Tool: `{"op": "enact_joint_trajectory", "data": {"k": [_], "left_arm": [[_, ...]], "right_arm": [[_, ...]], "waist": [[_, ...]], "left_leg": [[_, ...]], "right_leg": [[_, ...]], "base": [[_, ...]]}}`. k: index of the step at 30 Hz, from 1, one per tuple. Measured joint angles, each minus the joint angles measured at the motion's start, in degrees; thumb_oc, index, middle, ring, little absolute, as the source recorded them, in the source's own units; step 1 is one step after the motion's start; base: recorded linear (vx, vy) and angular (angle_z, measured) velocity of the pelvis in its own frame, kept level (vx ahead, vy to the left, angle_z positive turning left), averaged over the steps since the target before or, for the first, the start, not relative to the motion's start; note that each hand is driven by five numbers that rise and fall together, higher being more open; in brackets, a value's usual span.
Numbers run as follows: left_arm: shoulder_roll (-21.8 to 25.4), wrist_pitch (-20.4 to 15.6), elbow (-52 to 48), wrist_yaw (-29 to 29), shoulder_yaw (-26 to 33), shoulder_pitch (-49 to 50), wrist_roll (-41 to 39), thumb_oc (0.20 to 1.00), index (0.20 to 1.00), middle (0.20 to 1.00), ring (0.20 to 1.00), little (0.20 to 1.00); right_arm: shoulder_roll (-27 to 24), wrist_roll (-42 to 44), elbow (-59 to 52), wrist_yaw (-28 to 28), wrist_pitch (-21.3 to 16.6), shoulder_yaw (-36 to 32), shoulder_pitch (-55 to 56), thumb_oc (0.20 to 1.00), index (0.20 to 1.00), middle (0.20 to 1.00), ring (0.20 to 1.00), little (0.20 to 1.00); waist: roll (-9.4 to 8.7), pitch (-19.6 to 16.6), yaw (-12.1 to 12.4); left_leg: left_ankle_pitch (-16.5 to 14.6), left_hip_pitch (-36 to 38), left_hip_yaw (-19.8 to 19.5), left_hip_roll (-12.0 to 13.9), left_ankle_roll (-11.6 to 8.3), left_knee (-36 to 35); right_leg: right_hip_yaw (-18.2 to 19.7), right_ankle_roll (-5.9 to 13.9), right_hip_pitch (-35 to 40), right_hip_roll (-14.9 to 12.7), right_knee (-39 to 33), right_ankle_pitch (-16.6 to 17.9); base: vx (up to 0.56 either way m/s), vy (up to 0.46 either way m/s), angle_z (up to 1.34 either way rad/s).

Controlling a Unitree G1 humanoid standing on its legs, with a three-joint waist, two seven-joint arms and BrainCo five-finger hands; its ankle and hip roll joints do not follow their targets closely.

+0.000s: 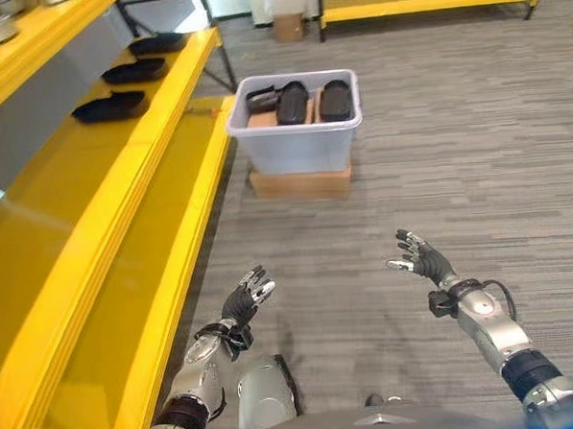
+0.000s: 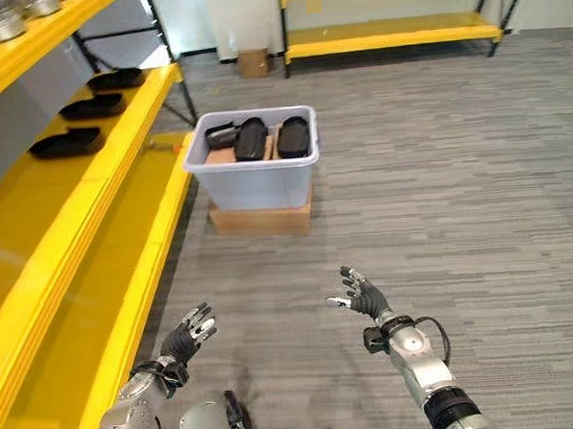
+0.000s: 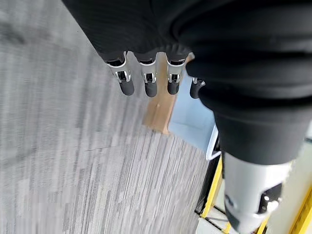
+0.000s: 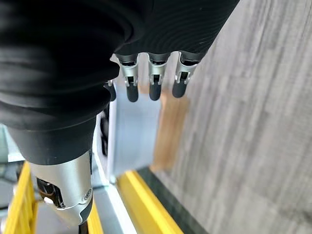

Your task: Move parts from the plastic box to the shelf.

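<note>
I am looking down at grey carpet, with a yellow shelf running along my left. Both my left hand and right hand are hanging over the floor with fingers relaxed, holding nothing. Ahead, the plastic box is sitting on a cardboard base, black parts inside; more black parts are lying on the shelf.
</note>
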Motion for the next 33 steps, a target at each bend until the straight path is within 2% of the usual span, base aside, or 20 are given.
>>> {"op": "enact_joint_trajectory", "data": {"k": [1,3,5,6,7,8,11,13,15,17,18,19,20,21,23,24,25,26,29,33], "left_arm": [[0.1,-0.4,-0.1,0.6,-0.1,0.2,0.0,1.000,1.000,1.000,1.000,1.000],[0.1,-1.4,0.1,1.9,-0.2,0.5,0.4,1.000,1.000,1.000,1.000,1.000],[-0.2,-2.0,0.9,2.2,0.2,0.9,0.7,1.000,1.000,1.000,1.000,1.000],[-0.8,-2.4,1.7,2.4,0.3,1.5,0.7,1.000,1.000,1.000,1.000,1.000],[-0.7,-2.5,1.8,2.5,0.3,1.8,0.7,1.000,1.000,1.000,1.000,1.000],[-0.4,-2.6,2.2,3.1,0.4,2.5,0.7,1.000,1.000,1.000,1.000,1.000],[2.5,-2.8,1.8,3.5,0.9,1.5,2.3,1.000,1.000,1.000,1.000,1.000],[3.3,-3.3,1.7,3.6,1.5,0.1,3.5,1.000,1.000,1.000,1.000,1.000],[3.7,-3.5,1.8,3.5,1.8,-0.8,5.3,1.000,1.000,1.000,1.000,1.000],[3.7,-3.2,2.8,3.5,0.7,-2.8,8.8,1.000,1.000,1.000,1.000,1.000],[4.0,-3.2,2.8,3.5,0.5,-3.3,9.8,1.000,1.000,1.000,1.000,1.000],[4.5,-3.1,2.8,3.6,0.1,-3.4,9.8,1.000,1.000,1.000,1.000,1.000],[5.2,-3.0,2.6,3.7,0.3,-3.5,10.1,1.000,1.000,1.000,1.000,1.000],[5.1,-2.5,1.5,4.4,-0.1,-4.1,11.2,1.000,1.000,1.000,1.000,1.000],[5.8,-2.0,0.7,4.6,-1.8,-3.9,11.9,1.000,1.000,1.000,1.000,1.000],[6.8,-1.7,-2.1,4.7,-1.8,-2.1,11.8,1.000,1.000,1.000,1.000,1.000],[7.1,-0.7,-3.5,4.6,-2.1,-1.7,11.6,1.000,1.000,1.000,1.000,1.000],[6.9,-0.6,-3.5,4.5,-2.0,-1.9,11.4,1.000,1.000,1.000,1.000,1.000],[6.7,-0.1,-3.6,4.6,-2.4,-2.3,10.7,1.000,1.000,1.000,1.000,1.000],[6.0,0.7,-2.9,4.6,-6.2,-3.5,10.6,1.000,1.000,1.000,1.000,1.000]], "right_arm": [[0.5,0.0,0.0,-0.6,0.4,0.2,0.4,1.000,1.000,1.000,1.000,1.000],[0.5,0.0,0.8,-0.8,0.5,1.1,1.0,1.000,1.000,1.000,1.000,1.000],[0.5,-0.1,1.0,-0.7,0.5,2.1,1.1,1.000,1.000,1.000,1.000,1.000],[0.1,-0.5,0.9,-0.2,0.5,2.6,1.5,1.000,1.000,1.000,1.000,1.000],[0.2,-0.5,0.9,0.0,0.5,2.4,2.0,1.000,1.000,1.000,1.000,1.000],[0.5,-0.5,0.6,0.8,0.5,3.2,3.0,1.000,1.000,1.000,1.000,1.000],[1.3,-0.5,-0.1,1.7,-0.1,4.4,2.7,1.000,1.000,1.000,1.000,1.000],[1.8,-0.5,0.0,1.7,-0.1,4.3,2.5,1.000,1.000,1.000,1.000,1.000],[2.5,-0.4,-0.1,1.6,-0.1,3.9,1.8,1.000,1.000,1.000,1.000,1.000],[2.9,-0.4,-0.6,1.6,0.5,4.5,1.2,1.000,1.000,1.000,1.000,1.000],[3.1,-0.3,-1.0,1.4,0.7,4.6,0.9,1.000,1.000,1.000,1.000,1.000],[3.5,-0.1,-0.9,1.1,0.7,4.5,0.4,1.000,1.000,1.000,1.000,1.000],[5.3,0.3,-0.9,0.5,0.7,4.5,0.1,1.000,1.000,1.000,1.000,1.000],[5.6,1.2,-1.0,-0.5,0.4,2.6,-0.1,1.000,1.000,1.000,1.000,1.000],[6.5,1.7,0.2,-0.7,0.8,2.5,0.5,1.000,1.000,1.000,1.000,1.000],[6.3,1.6,-0.3,-0.5,0.5,2.3,0.1,1.000,1.000,1.000,1.000,1.000],[4.6,1.6,-1.7,-1.3,0.0,1.3,0.6,1.000,1.000,1.000,1.000,1.000],[3.7,1.6,-2.0,-2.1,-0.1,1.2,1.4,1.000,1.000,1.000,1.000,1.000],[2.9,1.6,-2.5,-7.1,0.0,0.5,4.4,1.000,1.000,1.000,1.000,1.000],[6.0,0.4,-0.3,-11.7,-0.1,-2.0,3.7,1.000,1.000,1.000,1.000,1.000]], "waist": [[-0.08,0.0,-0.6],[-0.12,0.0,-0.4],[0.00,0.0,-0.2],[0.72,-0.2,0.0],[0.69,-0.1,-0.2],[-0.24,-0.1,-0.4],[-1.04,0.2,0.9],[-2.21,0.4,1.1],[-2.53,0.5,2.0],[-2.56,1.1,2.4],[-3.31,1.2,2.8],[-3.85,1.0,2.9],[-4.80,1.2,3.7],[-5.56,2.3,3.0],[-4.84,2.5,3.4],[-2.92,3.1,3.9],[-0.35,4.2,1.7],[-0.02,4.3,0.3],[-0.91,3.6,-0.9],[-2.80,2.3,-1.3]], "left_leg": [[0.7,2.1,-0.4,-1.7,0.59,-9.8],[2.8,2.2,-3.3,-2.3,1.34,-20.0],[2.3,1.9,-3.0,-1.3,1.99,-20.1],[-1.5,2.8,-1.5,-0.5,5.38,-17.9],[1.0,3.6,-1.3,-1.1,7.50,-17.3],[4.2,6.3,-0.1,-3.1,8.60,-16.7],[5.7,9.4,-1.9,-7.0,8.75,-16.9],[3.0,10.3,-2.5,-10.1,9.56,-15.2],[-0.2,9.3,-2.3,-11.5,9.64,-11.5],[-2.3,10.6,-4.2,-12.3,10.38,-10.2],[-3.5,12.0,-4.3,-13.2,10.76,-11.0],[-3.9,12.4,-4.4,-13.4,11.09,-11.4],[-4.4,12.4,-3.8,-15.4,11.97,-9.7],[-8.5,12.1,-0.4,-14.3,13.57,-5.0],[-9.9,14.0,-0.3,-14.8,14.04,-6.9],[-10.4,16.6,-0.3,-14.6,13.54,-10.7],[-9.1,19.4,-0.3,-14.1,12.21,-13.9],[-8.8,20.8,-0.8,-14.1,11.57,-14.6],[-9.6,25.7,-1.7,-14.2,9.82,-17.3],[-11.6,27.8,-2.4,-13.8,7.13,-17.2]], "right_leg": [[0.1,1.01,1.1,-0.2,0.0,-0.6],[0.7,3.60,3.9,-0.6,0.0,-2.3],[0.9,4.86,5.9,-1.5,0.1,-3.2],[1.1,6.42,7.5,-1.5,1.2,-4.3],[1.0,7.34,8.3,-2.5,2.9,-5.3],[0.4,7.46,6.8,-7.3,11.9,-7.3],[3.8,6.01,2.3,-7.1,15.5,-10.4],[1.7,4.56,1.3,-6.9,15.2,-11.0],[2.7,5.46,2.4,-7.8,14.8,-9.5],[4.9,8.54,-0.9,-9.7,26.4,-7.5],[7.6,13.42,-3.3,-11.0,33.8,-5.3],[9.5,15.62,-5.6,-11.9,38.8,-4.5],[12.8,14.99,-10.7,-13.3,46.3,-0.4],[16.3,15.47,-15.8,-14.2,57.1,6.7],[14.8,15.43,-22.1,-14.9,62.0,8.1],[11.2,13.98,-30.1,-14.1,61.4,3.2],[5.3,10.28,-33.7,-13.9,48.6,0.0],[3.8,9.59,-33.5,-13.8,41.2,0.2],[2.8,7.80,-32.1,-13.3,18.8,5.9],[5.4,10.20,-31.6,-16.4,5.0,10.8]], "base": [[0.44,0.225,-0.24],[0.50,0.255,-0.22],[0.35,0.197,-0.22],[0.30,0.183,-0.14],[0.56,0.336,0.01],[0.43,0.253,0.09],[0.37,0.226,0.10],[0.39,0.260,0.45],[0.41,0.323,0.36],[0.36,0.324,0.48],[0.30,0.313,0.28],[0.31,0.318,0.17],[0.26,0.271,0.24],[0.16,0.113,0.36],[0.29,0.060,0.10],[0.51,-0.117,-0.24],[0.40,-0.186,-0.04],[0.35,-0.208,0.39],[0.38,-0.225,0.41],[0.44,-0.179,0.13]]}}
